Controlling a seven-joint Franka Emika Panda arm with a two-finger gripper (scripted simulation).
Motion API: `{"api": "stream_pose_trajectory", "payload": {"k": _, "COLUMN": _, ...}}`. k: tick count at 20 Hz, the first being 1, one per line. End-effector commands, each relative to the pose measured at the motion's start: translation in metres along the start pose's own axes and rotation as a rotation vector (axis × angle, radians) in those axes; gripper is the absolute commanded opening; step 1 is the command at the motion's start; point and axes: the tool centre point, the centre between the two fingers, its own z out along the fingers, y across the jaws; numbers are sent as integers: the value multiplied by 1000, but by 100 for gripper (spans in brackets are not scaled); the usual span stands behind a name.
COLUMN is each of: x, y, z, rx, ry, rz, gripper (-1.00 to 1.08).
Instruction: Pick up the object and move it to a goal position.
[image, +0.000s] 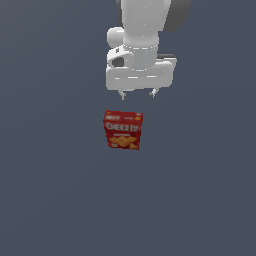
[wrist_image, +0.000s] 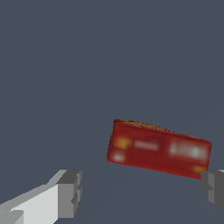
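in the exterior view my white arm comes down from the top edge, a little toward the exterior view's right of centre, and my claw (image: 138, 94) hangs above the flat grey-blue desk (image: 50, 200) with its two short fingers pointing down. those fingers are spread apart, one nearer the exterior view's left and one nearer its right, and nothing sits between them. the cracker box (image: 123, 130) stands just below the fingertips, clear of them, with a visible strip of desk between its top edge and my claw. it stands upright on the desk, its red front toward the camera, white lettering across the middle and orange crackers pictured near the bottom; it leans slightly, the top edge running a little downhill toward the exterior view's right. its width is greater than the span of my open fingers. in the wrist view the cracker box (wrist_image: 159, 148) appears as a long red slab seen from above, tilted in the picture, with blurred white and yellow marks that i cannot read. one grey finger pad (wrist_image: 70, 192) on its white finger shows at one side of that view and the other pad (wrist_image: 214, 189) at the opposite edge, close to a corner of the box though i cannot tell whether it touches; my claw (wrist_image: 142, 190) holds nothing.
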Motion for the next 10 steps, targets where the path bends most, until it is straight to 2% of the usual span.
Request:
{"api": "stream_pose_trajectory", "payload": {"k": 1, "x": 1, "y": -2, "z": -2, "rx": 4, "ry": 5, "rz": 5, "gripper": 100}}
{"api": "stream_pose_trajectory", "payload": {"k": 10, "x": 1, "y": -1, "z": 0, "rx": 3, "ry": 4, "rz": -19, "gripper": 100}}
